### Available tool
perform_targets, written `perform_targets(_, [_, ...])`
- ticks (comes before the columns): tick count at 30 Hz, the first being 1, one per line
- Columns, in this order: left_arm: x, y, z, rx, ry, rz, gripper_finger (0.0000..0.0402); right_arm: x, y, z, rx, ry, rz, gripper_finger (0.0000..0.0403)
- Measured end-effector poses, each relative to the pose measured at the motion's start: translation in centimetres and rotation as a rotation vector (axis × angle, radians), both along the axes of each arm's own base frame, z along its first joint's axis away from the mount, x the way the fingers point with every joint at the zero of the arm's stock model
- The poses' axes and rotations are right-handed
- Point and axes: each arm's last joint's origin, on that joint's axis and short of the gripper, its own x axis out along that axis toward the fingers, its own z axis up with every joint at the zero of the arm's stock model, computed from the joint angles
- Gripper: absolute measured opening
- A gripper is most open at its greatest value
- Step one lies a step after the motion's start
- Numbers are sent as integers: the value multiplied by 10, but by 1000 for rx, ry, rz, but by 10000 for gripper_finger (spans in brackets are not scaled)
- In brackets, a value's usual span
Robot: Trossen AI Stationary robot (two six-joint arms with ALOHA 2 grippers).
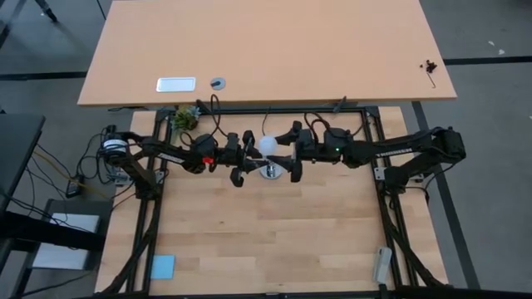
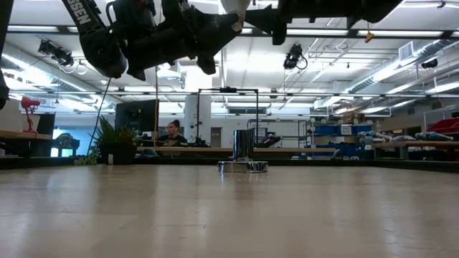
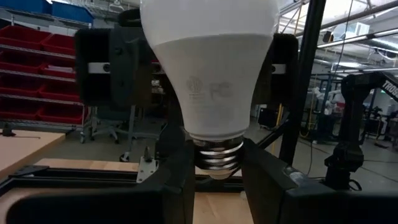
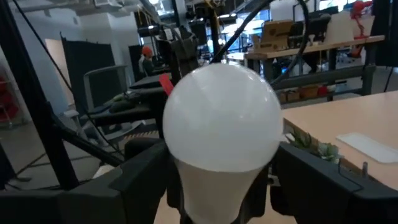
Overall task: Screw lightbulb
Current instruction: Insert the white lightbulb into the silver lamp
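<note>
We have the lightbulb aloft between both arms, above the socket on the table. Left gripper pinches its metal screw end; right gripper brackets the white dome, fingers wide, contact unclear. We judge it light, smooth, slippery and fragile: hold the broad dome gently, keep threads free. Beyond, a person sits at a bench.

We've got the high cam looking straight down on the worktop; low cam at surface level, facing the room. Both wrist cams sit v. close, sharing the lightbulb mid-frame.
</note>
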Motion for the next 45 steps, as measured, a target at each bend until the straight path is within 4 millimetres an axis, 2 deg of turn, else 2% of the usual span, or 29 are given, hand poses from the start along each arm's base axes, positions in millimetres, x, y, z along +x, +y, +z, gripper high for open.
perform_targets(5, [2,-4,2,2,-2,-13,103,14,-1,-2,3,41,9,294])
perform_targets(23, [3,-4,-2,-1,41,-24,103,10,0,1,1,47,28,278])
perform_targets(28, [3,-3,-2,-1,44,-23,104,10,-1,1,1,48,28,255])
perform_targets(36, [4,-2,-3,-34,53,15,133,10,-5,1,-6,49,16,234])
perform_targets(41, [5,-2,-15,-35,154,6,141,3,-6,16,-38,-22,-9,229])
perform_targets(45, [6,-1,-18,-38,201,29,141,-3,-6,19,-72,-2,-39,229])
